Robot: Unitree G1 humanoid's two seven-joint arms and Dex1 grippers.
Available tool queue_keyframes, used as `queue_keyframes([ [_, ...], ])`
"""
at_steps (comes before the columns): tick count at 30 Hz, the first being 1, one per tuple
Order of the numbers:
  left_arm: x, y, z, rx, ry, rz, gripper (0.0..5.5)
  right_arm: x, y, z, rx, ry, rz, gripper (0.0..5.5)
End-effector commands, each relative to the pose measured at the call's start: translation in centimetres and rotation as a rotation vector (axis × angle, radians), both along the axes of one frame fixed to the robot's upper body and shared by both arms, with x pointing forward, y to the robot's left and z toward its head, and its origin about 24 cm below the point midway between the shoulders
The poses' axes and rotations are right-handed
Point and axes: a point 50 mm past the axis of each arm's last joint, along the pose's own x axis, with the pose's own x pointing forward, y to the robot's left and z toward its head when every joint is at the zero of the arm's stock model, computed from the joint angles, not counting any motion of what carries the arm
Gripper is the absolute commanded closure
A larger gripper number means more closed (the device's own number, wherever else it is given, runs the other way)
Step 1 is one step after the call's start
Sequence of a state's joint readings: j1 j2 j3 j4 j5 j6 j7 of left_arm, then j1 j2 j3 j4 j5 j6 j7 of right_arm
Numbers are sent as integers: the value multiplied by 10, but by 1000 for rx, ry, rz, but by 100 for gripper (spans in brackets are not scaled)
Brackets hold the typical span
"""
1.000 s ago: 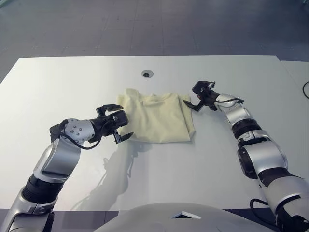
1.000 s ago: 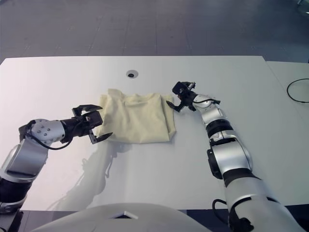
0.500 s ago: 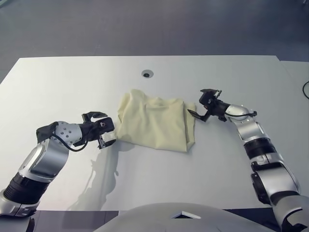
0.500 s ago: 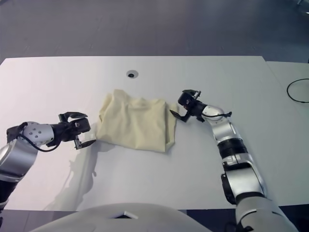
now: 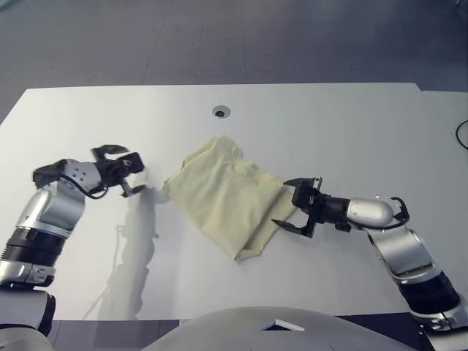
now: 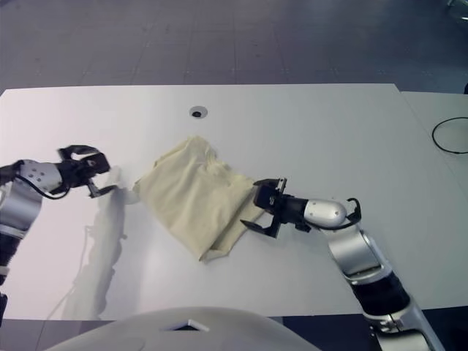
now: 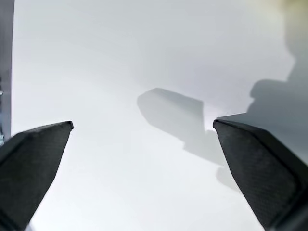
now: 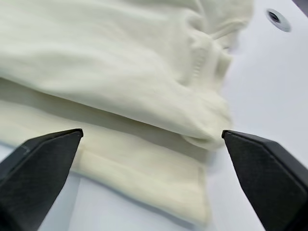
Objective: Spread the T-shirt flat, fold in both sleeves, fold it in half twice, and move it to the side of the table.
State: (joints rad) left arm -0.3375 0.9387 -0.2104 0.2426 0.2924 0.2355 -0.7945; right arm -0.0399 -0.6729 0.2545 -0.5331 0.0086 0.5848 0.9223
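The pale yellow T-shirt point(image 5: 223, 194) lies folded into a compact packet, turned diagonally on the white table point(image 5: 351, 124). Its layered edge shows close up in the right wrist view point(image 8: 120, 72). My right gripper point(image 5: 292, 205) is open at the packet's right edge, low over the table, one finger on either side of the cloth's corner. In its own view the right gripper point(image 8: 151, 139) has the folded edge just ahead of its spread fingers. My left gripper point(image 5: 126, 171) is open a short way left of the T-shirt, holding nothing. Bare table lies under the left gripper point(image 7: 144, 144).
A small round hole point(image 5: 221, 112) sits in the table behind the T-shirt. A dark cable loop point(image 6: 450, 135) lies on a neighbouring surface at the far right. Open table surrounds the T-shirt on all sides.
The T-shirt has slid and turned from square to diagonal. My right gripper came toward the near edge along the T-shirt's right side. My left gripper drew away to the left.
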Motion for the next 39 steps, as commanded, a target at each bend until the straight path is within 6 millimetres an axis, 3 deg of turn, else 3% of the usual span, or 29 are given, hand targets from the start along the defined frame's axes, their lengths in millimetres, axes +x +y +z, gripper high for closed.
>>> queue_keyframes([
  [1, 13, -1, 9, -37, -59, -4, 10, -17, 22, 31, 117, 59, 120, 12],
  [3, 14, -10, 14, -125, -82, -18, 10, -9, 24, 51, 163, 19, 118, 12],
  [6, 11, -30, 44, -350, -196, -85, 10, 20, 17, 78, 194, -93, 33, 12],
  [8, 3, -44, 65, -445, -233, -150, 10, 42, 7, 80, 160, -173, -71, 12],
  [10, -4, -53, 73, -473, -222, -194, 10, 56, -1, 71, 116, -205, -137, 12],
  [13, -13, -69, 64, -463, -110, -274, 10, 66, -8, 46, 71, -194, -199, 12],
  [18, -23, -79, 13, -367, 87, -306, 10, 76, -18, 9, -9, -155, -222, 12],
  [24, -6, -83, -35, -327, 82, -203, 10, 64, -18, -20, -52, -86, -171, 12],
  [30, 1, -84, -28, -331, 94, -292, 10, 35, -16, -37, -89, -17, -88, 12],
  [39, 32, -70, -23, -192, 95, -429, 10, 13, 31, -8, 43, -64, 4, 12],
])
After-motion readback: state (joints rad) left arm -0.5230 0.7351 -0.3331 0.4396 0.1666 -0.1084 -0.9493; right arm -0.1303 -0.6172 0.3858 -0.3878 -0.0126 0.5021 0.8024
